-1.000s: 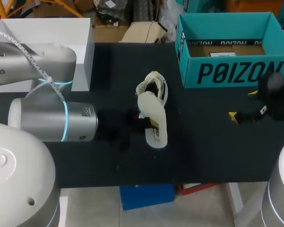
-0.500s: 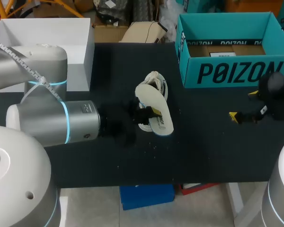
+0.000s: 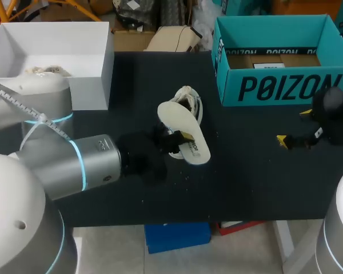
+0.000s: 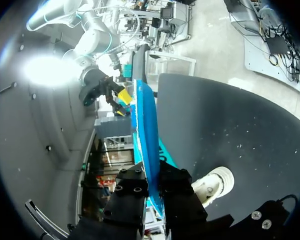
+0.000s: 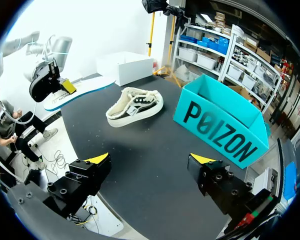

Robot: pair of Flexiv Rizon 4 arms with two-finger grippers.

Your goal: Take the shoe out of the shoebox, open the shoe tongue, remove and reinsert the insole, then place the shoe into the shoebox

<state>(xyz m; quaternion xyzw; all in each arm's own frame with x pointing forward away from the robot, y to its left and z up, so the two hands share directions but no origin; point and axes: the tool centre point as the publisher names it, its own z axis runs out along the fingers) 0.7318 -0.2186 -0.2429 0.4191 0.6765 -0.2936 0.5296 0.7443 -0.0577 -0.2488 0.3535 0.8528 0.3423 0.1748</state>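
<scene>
A white insole (image 3: 186,132) with a blue edge is held above the black table (image 3: 246,182), and my left gripper (image 3: 174,140) is shut on its middle. In the left wrist view the insole (image 4: 142,125) runs edge-on between the two black fingers (image 4: 132,195). Just beyond it the cream and black shoe (image 3: 190,101) lies on the table, also seen as the shoe (image 5: 135,106) in the right wrist view. The teal shoebox (image 3: 274,85) stands open at the back right. My right gripper (image 3: 293,127) hovers in front of it, open and empty; its own view shows the gripper (image 5: 150,160) with fingers wide apart.
A white open box (image 3: 91,63) stands at the back left, with something pale lying inside it. My left arm (image 3: 74,162) crosses the table's left half. Bare black table lies between the shoe and the right gripper.
The left gripper has swung the insole from lengthwise to slanted and raised it slightly. The left arm's elbow dropped, uncovering the white box. The right arm has not moved.
</scene>
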